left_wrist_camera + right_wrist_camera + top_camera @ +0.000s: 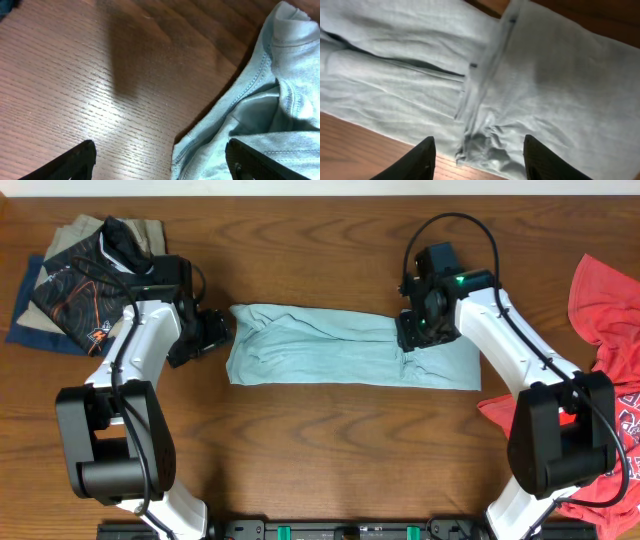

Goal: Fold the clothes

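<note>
A pale blue-grey T-shirt (340,350) lies as 1 long band on the tabletop (330,450), stretched between the 2 arms. The left tool (207,335) sits spread wide just off the band's near end, over bare wood, with the collar and hems crumpled right beside it. The right tool (418,330) hovers over the far part of the band, its fingers (420,160) apart and pinching nothing, with a ridge of bunched cloth directly beneath them. Red T-shirts (600,310) wait well beyond the right tool.

The risk, judging from this layout, is in that ridge. If the next fold is made over it, the crease would likely be locked in. The left tool could also close on only the top layer of the rumpled end, so a lift would peel the band open or drag it askew.
</note>
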### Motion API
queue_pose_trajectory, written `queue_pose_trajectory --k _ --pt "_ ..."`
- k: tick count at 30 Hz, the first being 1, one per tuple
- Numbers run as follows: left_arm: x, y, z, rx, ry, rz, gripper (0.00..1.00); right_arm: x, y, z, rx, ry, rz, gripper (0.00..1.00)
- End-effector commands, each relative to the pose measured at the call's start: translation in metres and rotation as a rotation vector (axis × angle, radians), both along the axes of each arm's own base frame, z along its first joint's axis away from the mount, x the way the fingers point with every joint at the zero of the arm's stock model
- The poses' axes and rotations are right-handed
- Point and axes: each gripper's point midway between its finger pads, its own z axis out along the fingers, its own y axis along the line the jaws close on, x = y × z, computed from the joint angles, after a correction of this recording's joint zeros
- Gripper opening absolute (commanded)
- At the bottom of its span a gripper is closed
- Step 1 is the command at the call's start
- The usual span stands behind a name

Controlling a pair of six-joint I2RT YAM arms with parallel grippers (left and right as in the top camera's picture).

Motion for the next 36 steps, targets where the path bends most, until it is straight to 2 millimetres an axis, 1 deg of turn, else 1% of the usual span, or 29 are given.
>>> queue_pose_trajectory --k 1,2,3,7,9,13,16,21,26,28,33,36 --pt "0.002 0.000 0.004 -0.002 -0.008 -0.002 0.84 0.002 0.009 0.013 0.026 -0.030 0.012 0.54" --pt "0.002 0.000 0.004 -0.002 -0.008 -0.002 0.85 0.003 0.007 0.012 0.011 -0.031 0.008 0.54" --pt "0.002 0.000 0.003 -0.002 -0.006 -0.002 0.88 0.003 0.004 0.012 -0.005 -0.033 0.005 0.54" --pt "0.000 0.000 0.001 0.001 -0.001 -0.026 0.91 0.002 -0.008 0.010 -0.070 -0.034 -0.010 0.55" --pt "0.000 -0.002 -0.001 -0.004 0.004 -0.055 0.94 0.001 -0.017 0.009 -0.115 -0.031 -0.036 0.55" --pt "0.002 -0.020 -0.008 -0.098 0.001 -0.145 0.95 -0.001 -0.032 0.009 -0.190 -0.028 -0.092 0.57" --pt "0.005 -0.033 -0.016 -0.166 -0.003 -0.201 0.96 -0.001 -0.034 0.009 -0.197 -0.026 -0.094 0.59" --pt "0.008 -0.047 -0.025 -0.246 -0.011 -0.248 0.96 -0.003 -0.035 0.008 -0.199 -0.020 -0.095 0.60" --pt "0.014 -0.067 -0.024 -0.363 -0.054 -0.313 0.96 -0.006 -0.037 0.005 -0.203 -0.009 -0.097 0.61" --pt "0.016 -0.071 -0.022 -0.385 -0.066 -0.317 1.00 -0.008 -0.037 0.003 -0.205 -0.002 -0.096 0.61" --pt "0.015 -0.075 -0.021 -0.413 -0.071 -0.320 1.00 -0.011 -0.041 0.000 -0.212 0.008 -0.100 0.61" --pt "0.013 -0.075 -0.025 -0.415 -0.063 -0.319 0.99 -0.011 -0.041 0.000 -0.212 0.009 -0.100 0.61"
